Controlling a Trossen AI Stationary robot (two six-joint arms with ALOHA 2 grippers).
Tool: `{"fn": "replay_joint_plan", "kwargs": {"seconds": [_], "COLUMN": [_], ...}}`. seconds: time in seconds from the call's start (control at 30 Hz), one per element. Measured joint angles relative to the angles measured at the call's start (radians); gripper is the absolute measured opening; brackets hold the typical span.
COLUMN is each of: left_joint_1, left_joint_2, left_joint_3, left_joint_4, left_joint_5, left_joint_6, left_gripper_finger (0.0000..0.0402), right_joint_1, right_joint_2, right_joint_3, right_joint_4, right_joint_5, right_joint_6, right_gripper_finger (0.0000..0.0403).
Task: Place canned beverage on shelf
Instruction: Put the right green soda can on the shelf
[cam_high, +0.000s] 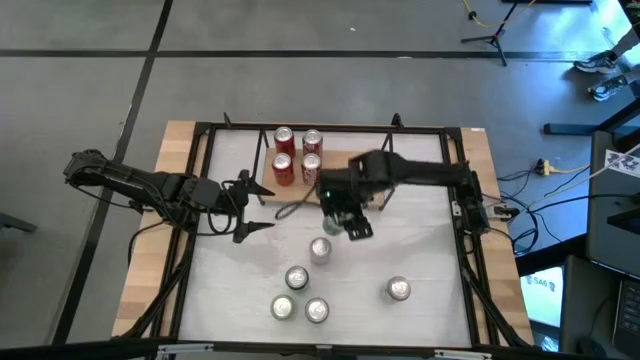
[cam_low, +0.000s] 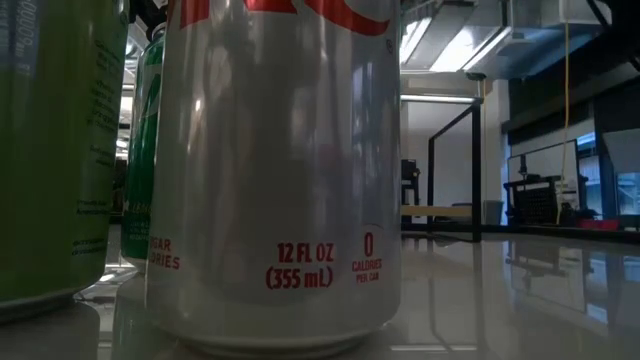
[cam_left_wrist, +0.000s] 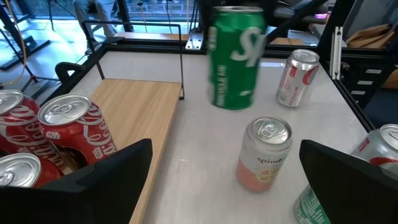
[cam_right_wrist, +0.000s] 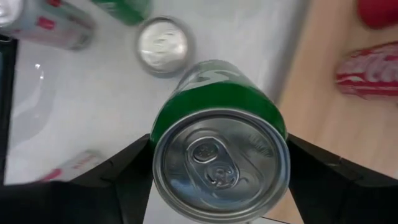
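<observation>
The right gripper (cam_right_wrist: 219, 171) is clamped on a green can (cam_right_wrist: 217, 146) — one dark finger pressed against each side, just below the rim. In the left wrist view that can (cam_left_wrist: 235, 57) hangs clear of the white table (cam_left_wrist: 205, 143), just beside the shelf (cam_left_wrist: 140, 112). Red cans (cam_high: 296, 155) stand on the shelf's light-wood board. The left gripper (cam_high: 258, 208) waits near the shelf — jaws spread wide, empty.

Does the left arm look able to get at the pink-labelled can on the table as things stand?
Probably yes: the left gripper stands open facing the pink-labelled can, with bare table between. The green can in the right gripper sits farther off.
</observation>
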Motion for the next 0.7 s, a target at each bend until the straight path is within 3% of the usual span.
{"fn": "replay_joint_plan", "kwargs": {"seconds": [0.5,0.7], "left_joint_1": [0.0,0.0], "left_joint_2": [0.0,0.0], "left_joint_3": [0.0,0.0], "left_joint_4": [0.0,0.0], "left_joint_5": [-0.001,-0.001], "left_joint_6": [0.0,0.0], "left_gripper_finger": [0.0396,0.0396], "right_joint_1": [-0.217,-0.303], "right_joint_2": [0.0,0.0], "right_joint_3": [0.001,-0.009], "right_joint_4": [0.0,0.001], "right_joint_5": [0.053,0.054], "right_joint_6": [-0.191,-0.195], "right_gripper_finger": [0.0296,0.0296]}}
